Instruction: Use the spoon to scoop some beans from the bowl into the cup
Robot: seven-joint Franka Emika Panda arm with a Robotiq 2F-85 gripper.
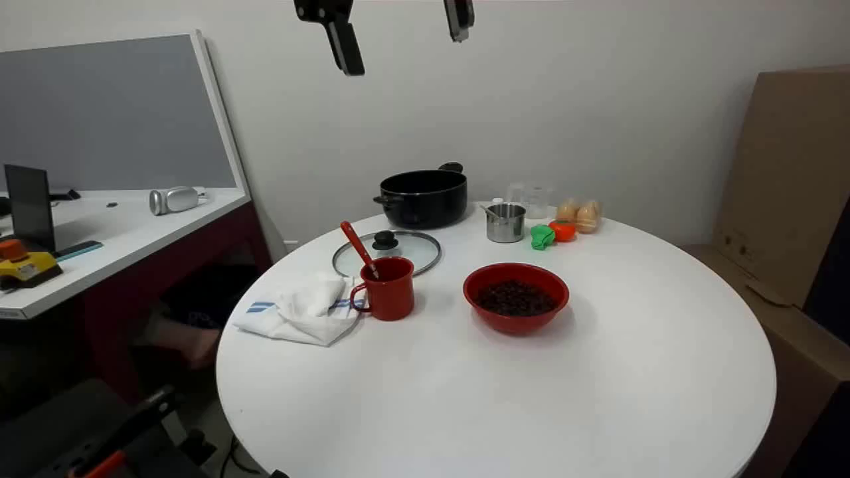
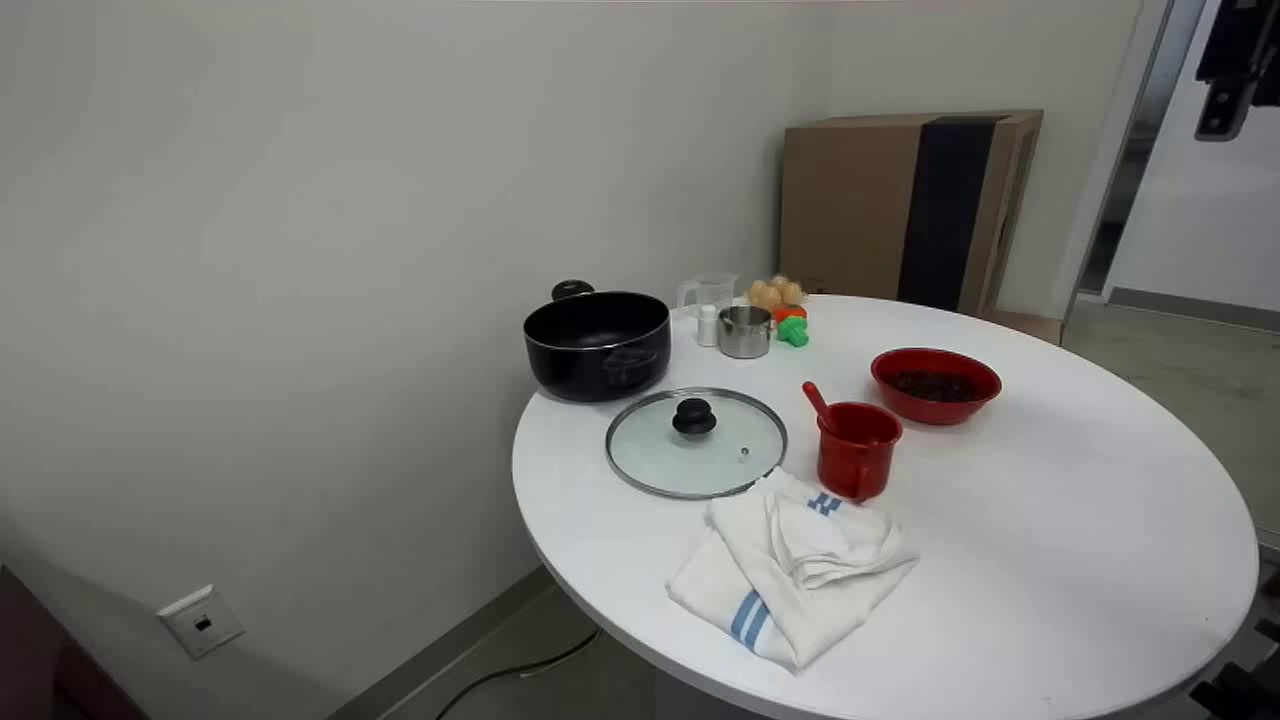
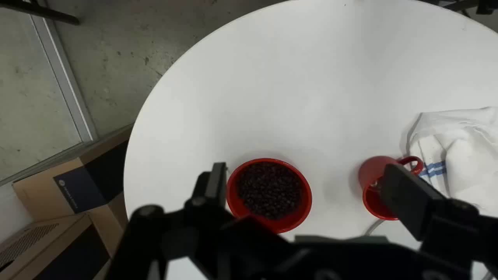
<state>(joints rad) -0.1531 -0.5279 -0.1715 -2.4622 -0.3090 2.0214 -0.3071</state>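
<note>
In an exterior view I see the claw (image 1: 406, 53) high up, well clear of the tabletop (image 1: 531, 405), its fingers pointing down, spread wide with only air between them. The spoon (image 1: 359, 249) leans in the red mug (image 1: 393, 295), handle slanting up to the left; the red bowl (image 1: 516, 324) of beans (image 1: 514, 299) sits to the right, and a bare stretch runs from both to the near edge. In an exterior view the glass lid (image 2: 650, 450) lies in full sight, just beyond the folded towel (image 2: 850, 570), and a small white container (image 2: 707, 327) stands beside the metal cup (image 2: 745, 340); a bit of the claw shows high on the right. The wrist view looks down past both fingers: beans cover most of the bowl's floor, one finger blocks part of the mug, and cardboard boxes (image 3: 39, 190) stand beyond the edge, left as seen from there.
</note>
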